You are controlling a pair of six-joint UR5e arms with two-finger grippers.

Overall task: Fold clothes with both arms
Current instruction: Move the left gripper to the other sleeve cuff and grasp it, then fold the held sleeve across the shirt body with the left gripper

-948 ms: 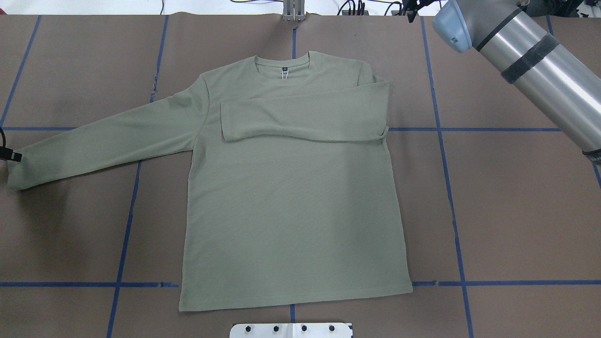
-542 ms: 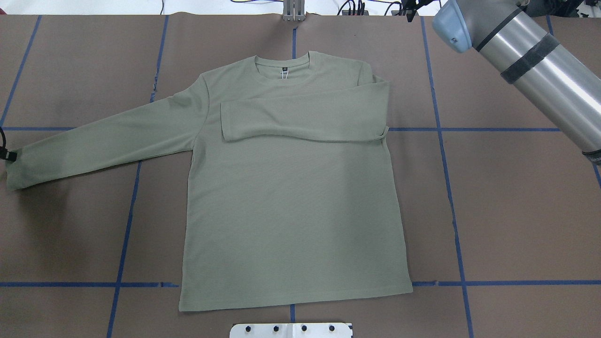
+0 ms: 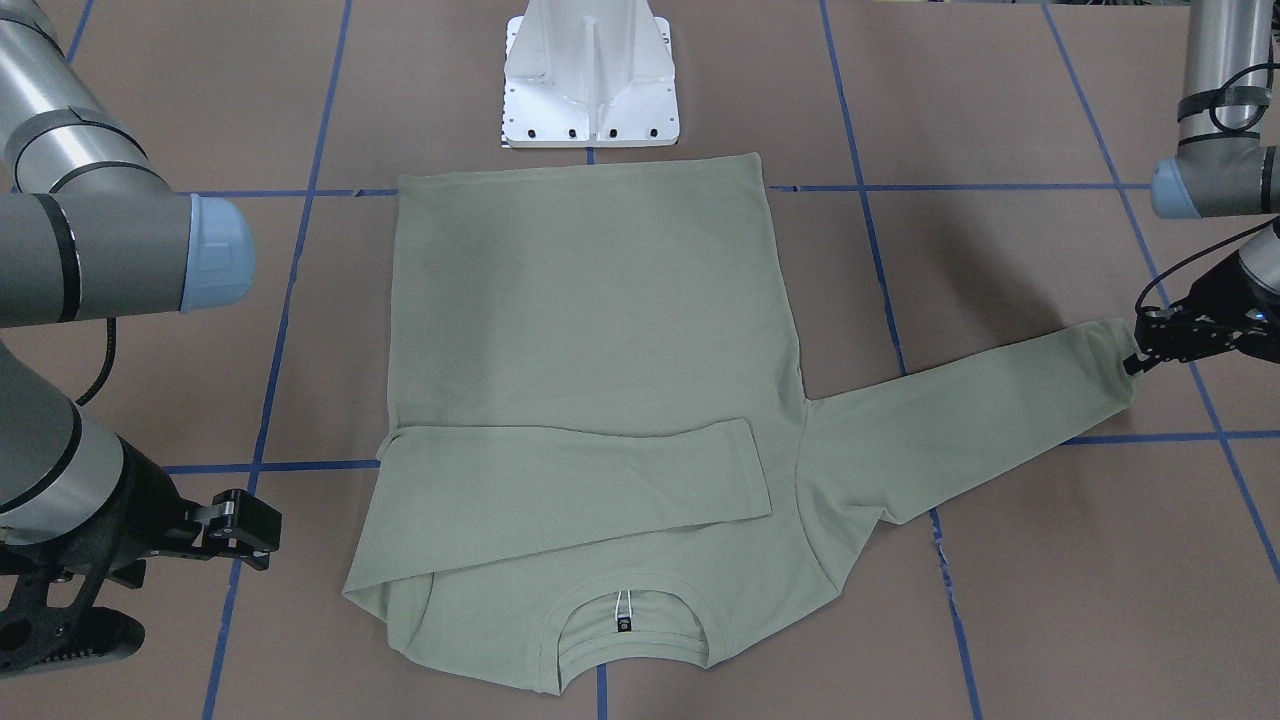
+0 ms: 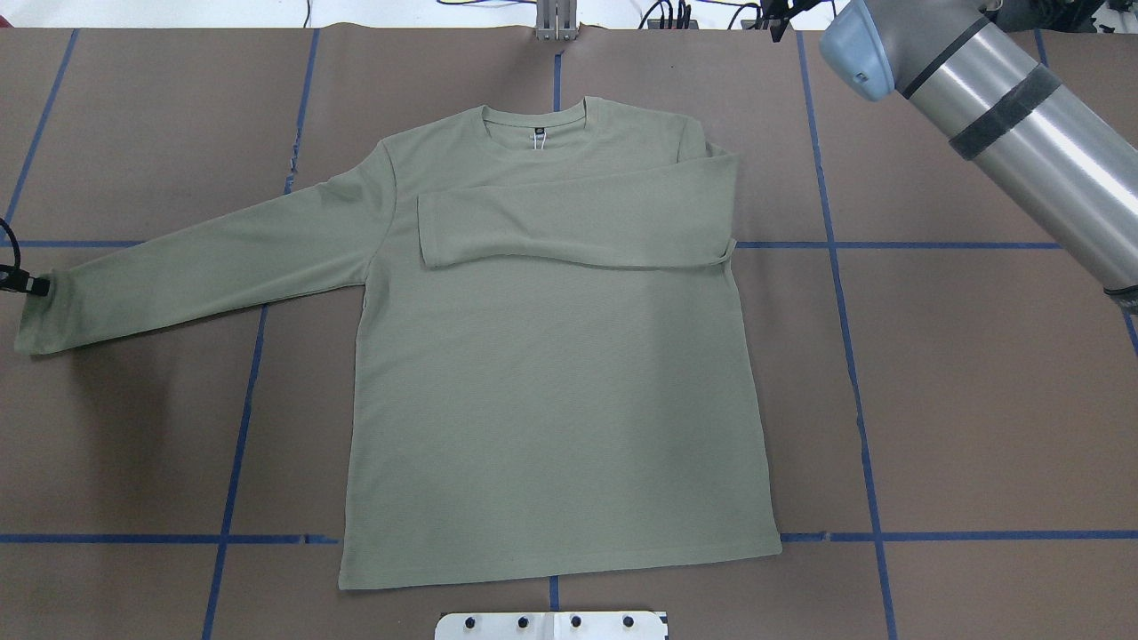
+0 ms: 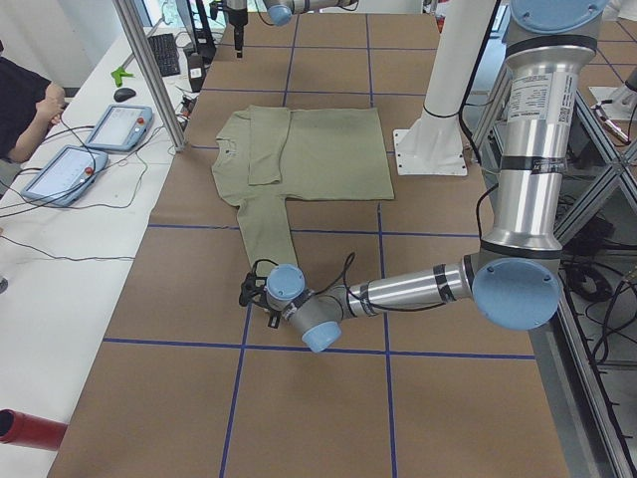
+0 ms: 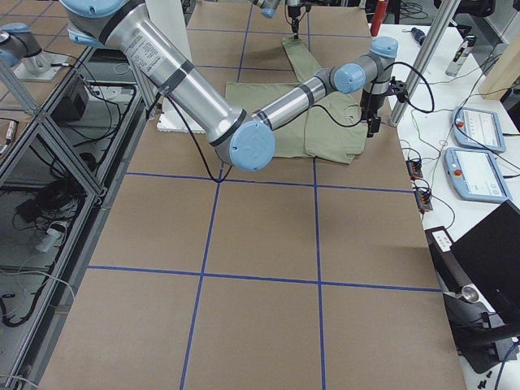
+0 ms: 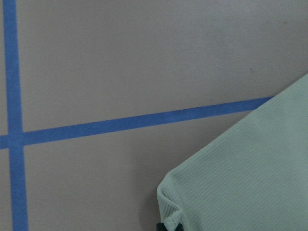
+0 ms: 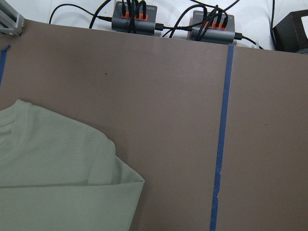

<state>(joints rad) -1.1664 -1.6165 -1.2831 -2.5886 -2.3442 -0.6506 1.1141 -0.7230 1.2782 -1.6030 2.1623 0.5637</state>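
The pale sage-green shirt [image 4: 551, 382] lies flat on the brown table, neckline at the far edge. It also shows in the front view [image 3: 590, 320]. Its right sleeve [image 4: 569, 222] is folded across the chest. Its left sleeve [image 4: 204, 267] stretches out to the left. My left gripper [image 4: 37, 286] sits at that sleeve's cuff [image 3: 1105, 355] and is shut on its corner. The left wrist view shows the cuff [image 7: 202, 202] puckered at a black fingertip [image 7: 168, 226]. My right gripper [image 3: 262, 535] is open and empty, hovering off the shirt's right shoulder [image 8: 72, 159].
The white base pedestal [image 3: 590, 90] stands at the hem side. Blue tape lines [image 4: 853, 373] grid the table. Power boxes with cables [image 8: 134, 21] and a metal post [image 4: 556, 22] stand at the far edge. Operator tablets [image 5: 119, 124] lie on a side desk.
My left gripper shifted a little left and then back right and farther away at the cuff, drawing the cuff's corner with it. The right arm and the rest of the shirt have not moved.
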